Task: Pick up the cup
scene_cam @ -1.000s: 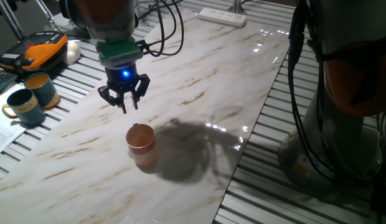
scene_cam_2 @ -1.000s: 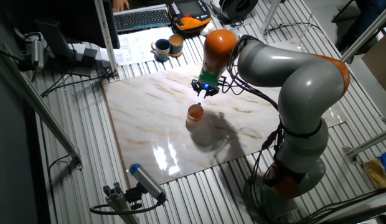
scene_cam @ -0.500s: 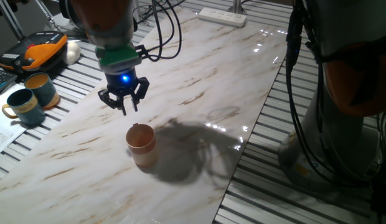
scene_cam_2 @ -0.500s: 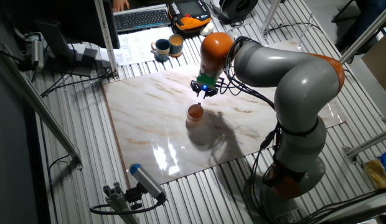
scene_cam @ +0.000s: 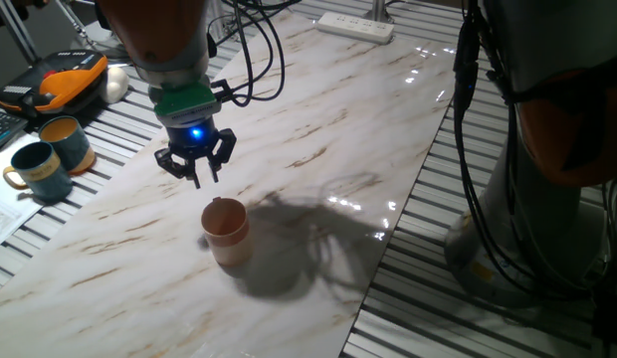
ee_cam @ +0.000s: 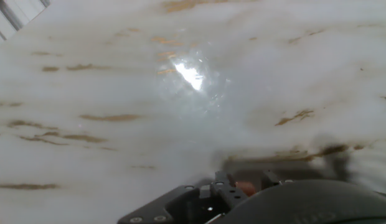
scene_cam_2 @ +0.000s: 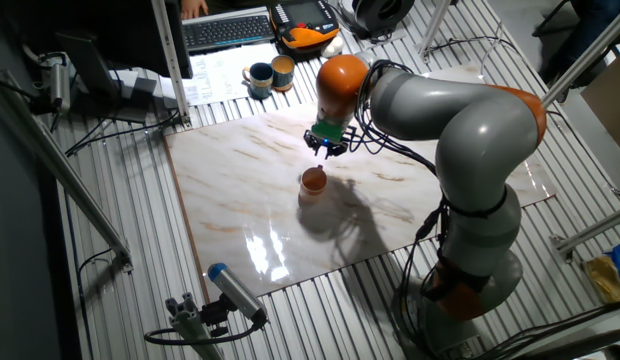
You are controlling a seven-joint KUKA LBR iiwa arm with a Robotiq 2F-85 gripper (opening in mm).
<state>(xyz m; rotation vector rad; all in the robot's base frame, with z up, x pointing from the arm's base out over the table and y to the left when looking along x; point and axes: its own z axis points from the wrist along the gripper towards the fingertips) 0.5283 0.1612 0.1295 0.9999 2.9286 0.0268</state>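
so the pinkish-tan cup [scene_cam: 226, 232] sits upright near the middle of the marble tabletop [scene_cam: 318, 119], gripper [scene_cam: 196, 175] hanging in the air just beside and above it, fingers slightly spread, holding nothing

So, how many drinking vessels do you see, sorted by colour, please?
Pinkish-tan cup on the marble table: 1
Dark teal mug with a handle: 1
Teal mug with orange inside: 1
Total: 3
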